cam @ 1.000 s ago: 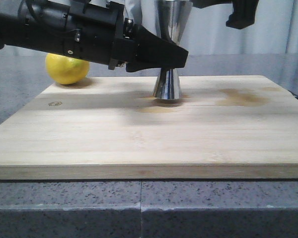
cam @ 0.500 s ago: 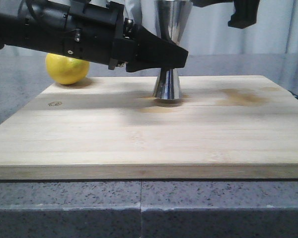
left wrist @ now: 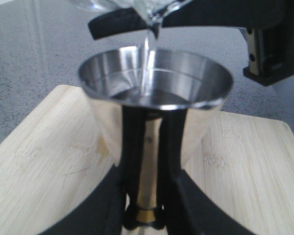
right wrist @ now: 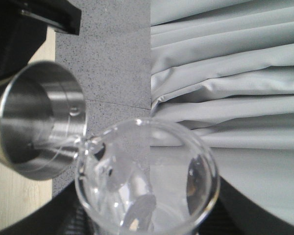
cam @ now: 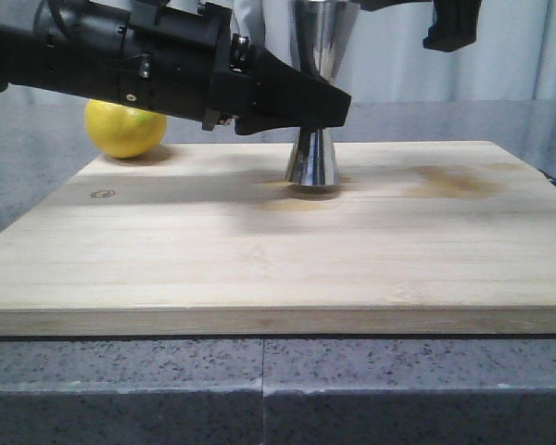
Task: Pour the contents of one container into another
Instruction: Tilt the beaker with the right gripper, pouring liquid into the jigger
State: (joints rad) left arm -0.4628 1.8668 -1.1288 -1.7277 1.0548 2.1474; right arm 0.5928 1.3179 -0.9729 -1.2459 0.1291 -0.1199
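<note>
Currently, pour: a thin clear stream falls from the small clear glass beaker (right wrist: 147, 181) into the upper cup of the tall shiny steel hourglass jigger (cam: 313, 139).
Jigger: it stands upright on the pale wooden cutting board (cam: 278, 250), toward the board's far side, so the open cup faces up under the spout.
Left gripper (left wrist: 144, 161): its black fingers close on either side of the jigger's narrow waist, by the gold band, probably to keep the top-heavy vessel from tipping.
Right gripper: only part of it shows, high above the jigger; the beaker is tilted in its hold with the lip just over the rim, though the fingers' closure is hidden.
Beaker lip: near the cup's rim, which should keep the stream short and inside.
Yellow lemon (cam: 125, 128): on the board's far left corner, apart from the work.
Stains: damp patches on the board right of the jigger.
</note>
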